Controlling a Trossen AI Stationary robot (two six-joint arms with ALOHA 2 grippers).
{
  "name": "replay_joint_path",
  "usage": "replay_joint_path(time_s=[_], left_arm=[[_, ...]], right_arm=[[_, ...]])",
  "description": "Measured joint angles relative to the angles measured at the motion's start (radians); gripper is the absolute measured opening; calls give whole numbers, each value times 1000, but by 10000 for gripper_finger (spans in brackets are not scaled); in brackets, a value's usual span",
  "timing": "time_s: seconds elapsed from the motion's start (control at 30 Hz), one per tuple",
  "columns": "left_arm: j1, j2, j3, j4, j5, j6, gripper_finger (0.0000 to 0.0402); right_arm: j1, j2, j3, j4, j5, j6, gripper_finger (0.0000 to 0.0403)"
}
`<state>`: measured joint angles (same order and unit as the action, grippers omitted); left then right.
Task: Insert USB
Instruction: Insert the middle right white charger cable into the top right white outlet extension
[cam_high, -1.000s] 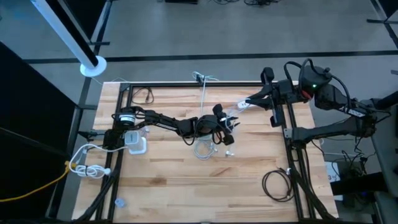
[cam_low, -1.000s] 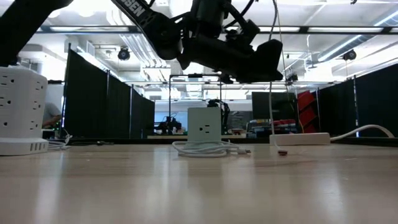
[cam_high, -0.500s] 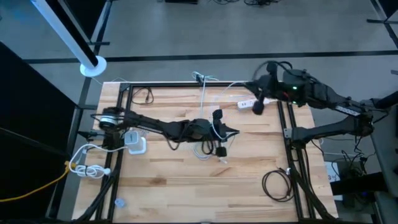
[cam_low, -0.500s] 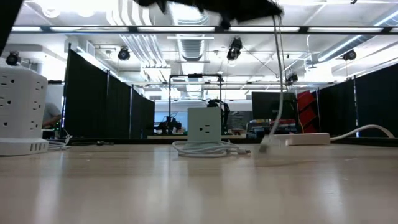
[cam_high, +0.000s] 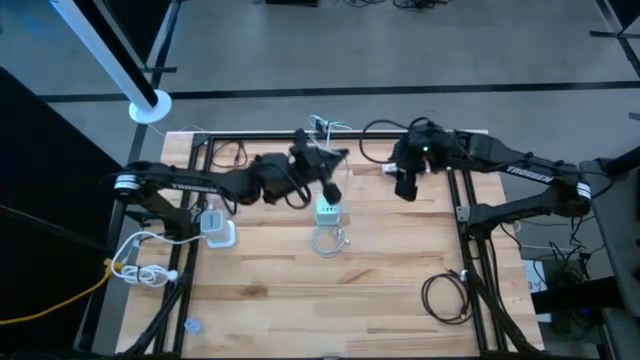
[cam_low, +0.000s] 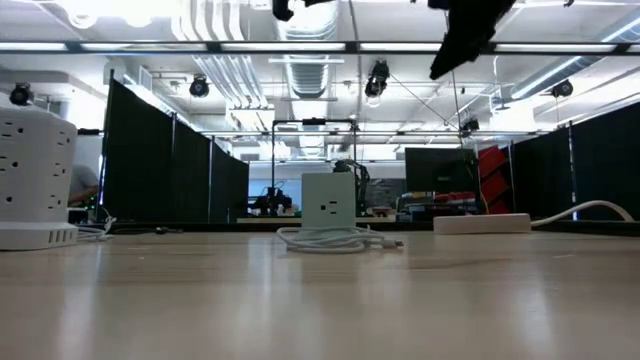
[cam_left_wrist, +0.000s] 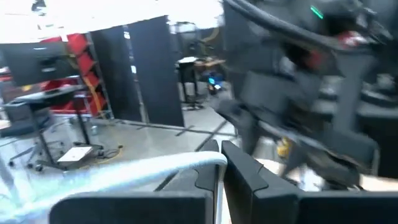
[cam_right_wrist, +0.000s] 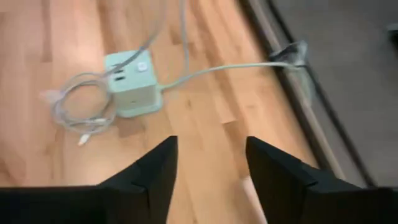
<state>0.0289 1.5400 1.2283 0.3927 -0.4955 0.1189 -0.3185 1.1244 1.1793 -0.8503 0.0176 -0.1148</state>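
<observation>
A pale green charger cube (cam_high: 327, 211) (cam_right_wrist: 132, 84) stands on the wooden table beside a loose coil of white cable (cam_high: 328, 240) (cam_right_wrist: 74, 106). The cube's cord (cam_right_wrist: 217, 67) runs to the far edge. My left gripper (cam_high: 333, 193) (cam_left_wrist: 217, 171) is raised above the cube, points level toward the right arm and is shut on a white cable (cam_left_wrist: 155, 167). No USB plug shows at its fingers. My right gripper (cam_high: 405, 187) (cam_right_wrist: 208, 168) hangs open, high over the table right of the cube, tipped down toward it. My left gripper pinches the white cable between its two shut fingers (cam_left_wrist: 239, 174). The cable leaves their free ends (cam_left_wrist: 214, 160) and bends away to one side, clear of the table. Which part of the cable this is, blur keeps me from telling.
A white power strip (cam_high: 393, 168) (cam_low: 480, 222) lies near the far right. A white socket tower (cam_high: 218, 228) (cam_low: 35, 170) stands at the left, with a white cable bundle (cam_high: 140, 265) near it. A black cable coil (cam_high: 447, 297) lies near the right front.
My left gripper has risen out of the low view and drawn back toward the table's left and far side, off the coil, which stays on the table. My right gripper has come down and toward the table's middle, tipping from level to slanting downward.
</observation>
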Motion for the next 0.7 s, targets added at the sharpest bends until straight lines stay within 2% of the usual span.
replay_joint_path(time_s=[0.07, 0.33, 0.43, 0.7], left_arm=[[21, -9, -18, 36, 10, -5, 1], [41, -15, -24, 103, 85, -38, 1], [43, -16, -24, 112, 104, -43, 1], [43, -17, -19, 121, 131, -53, 1]], right_arm=[[0, -1, -55, 64, -33, 18, 196], [0, -7, -332, 546, -187, 59, 207], [0, -8, -411, 697, -204, 64, 204], [12, 21, -505, 852, -209, 210, 195]])
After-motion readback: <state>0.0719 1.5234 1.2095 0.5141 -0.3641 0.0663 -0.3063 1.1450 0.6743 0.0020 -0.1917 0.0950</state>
